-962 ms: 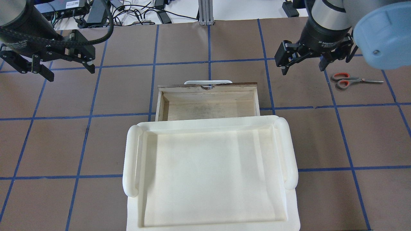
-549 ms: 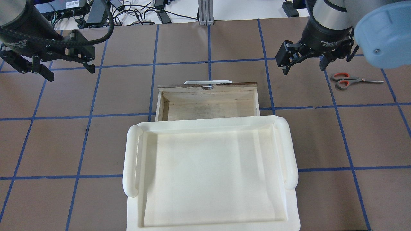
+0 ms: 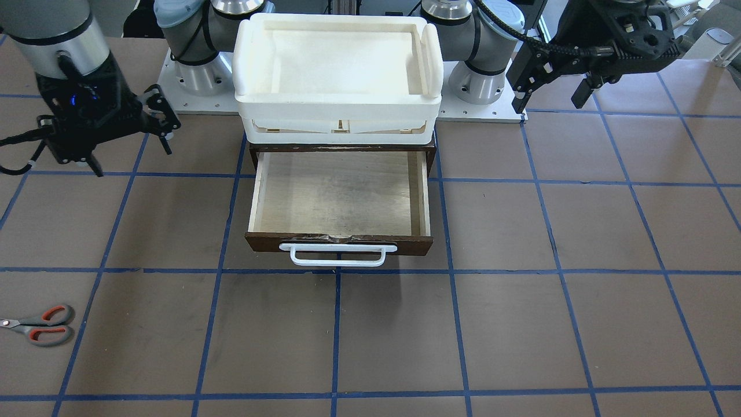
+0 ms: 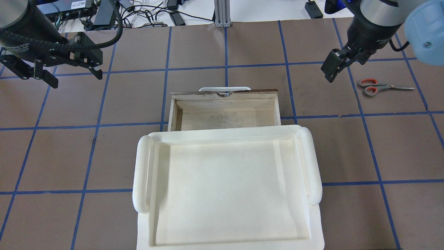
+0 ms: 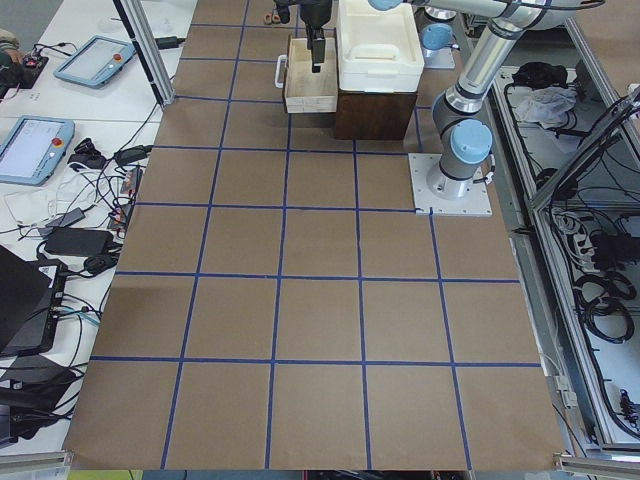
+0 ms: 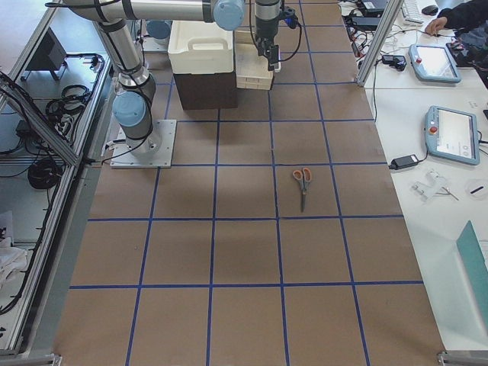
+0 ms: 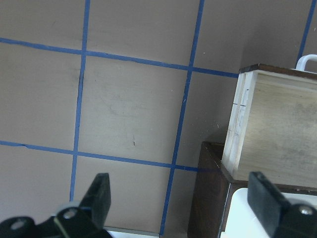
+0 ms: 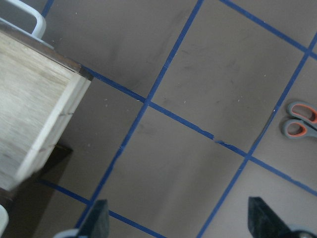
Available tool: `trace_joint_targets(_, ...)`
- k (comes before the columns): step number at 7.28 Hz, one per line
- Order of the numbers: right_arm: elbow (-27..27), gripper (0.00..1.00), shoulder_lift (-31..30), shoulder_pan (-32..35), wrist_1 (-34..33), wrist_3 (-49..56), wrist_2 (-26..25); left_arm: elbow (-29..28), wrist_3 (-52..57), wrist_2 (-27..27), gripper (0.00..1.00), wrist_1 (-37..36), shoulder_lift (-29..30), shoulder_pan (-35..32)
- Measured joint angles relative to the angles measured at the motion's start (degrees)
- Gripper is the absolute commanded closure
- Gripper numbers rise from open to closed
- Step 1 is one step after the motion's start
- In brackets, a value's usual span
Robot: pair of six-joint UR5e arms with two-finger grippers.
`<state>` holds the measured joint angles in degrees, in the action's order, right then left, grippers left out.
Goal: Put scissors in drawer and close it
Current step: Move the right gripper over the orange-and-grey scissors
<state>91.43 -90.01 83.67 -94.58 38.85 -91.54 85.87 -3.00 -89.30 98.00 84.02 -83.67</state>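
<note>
Mostly illegible lettering [image 4: 18, 47], left tool [image 4: 77, 80], drawer [image 4: 225, 117], scissors [image 4: 376, 87]

A robotics lab. The desk [image 5: 320, 320] is papered brown and gridded with blue tape [image 5: 281, 276]. An arm base [image 5: 452, 165] is bolted to a plate at its edge. Teach pendants [image 6: 447, 133] lie on a white bench beyond the opposite edge. Cables [image 4: 145, 14] and an aluminium post [image 4: 222, 14] line the far edge.

Table surface [image 4: 242, 41]: brown covering, blue tape grid.
Side bench [image 6: 404, 126]: white, holding two teach pendants [image 6: 451, 133] and cables [image 6: 402, 161].
Frame post [image 4: 220, 13]: aluminium profile at far table edge.
Light: even, soft shadows.
</note>
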Motion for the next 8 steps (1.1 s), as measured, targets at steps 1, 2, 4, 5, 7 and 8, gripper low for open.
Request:
trace_joint_targets(1,0.0,0.0,0.9,-3.7,-0.3,10.5,0.3,0.0,0.0,0.0,0.0,0.0,0.0,0.0)
trace_joint_targets(2,0.0,0.0,2.3,-6.4,-0.8,18.1,0.3,0.0,0.0,0.0,0.0,0.0,0.0,0.0)
trace_joint_targets(4,0.0,0.0,6.8,-9.4,-3.6,29.1,0.3,0.0,0.0,0.0,0.0,0.0,0.0,0.0)
trace_joint_targets(5,0.0,0.0,8.8,-11.0,-5.2,33.9,0.5,0.0,0.0,0.0,0.0,0.0,0.0,0.0)
trace_joint_targets(7,0.0,0.0,12.7,-13.2,-8.3,40.7,0.7,0.0,0.0,0.0,0.0,0.0,0.0,0.0)
trace_joint_targets(8,-0.1,0.0,15.3,-14.0,-12.6,46.1,0.3,0.0,0.0,0.0,0.0,0.0,0.0,0.0)
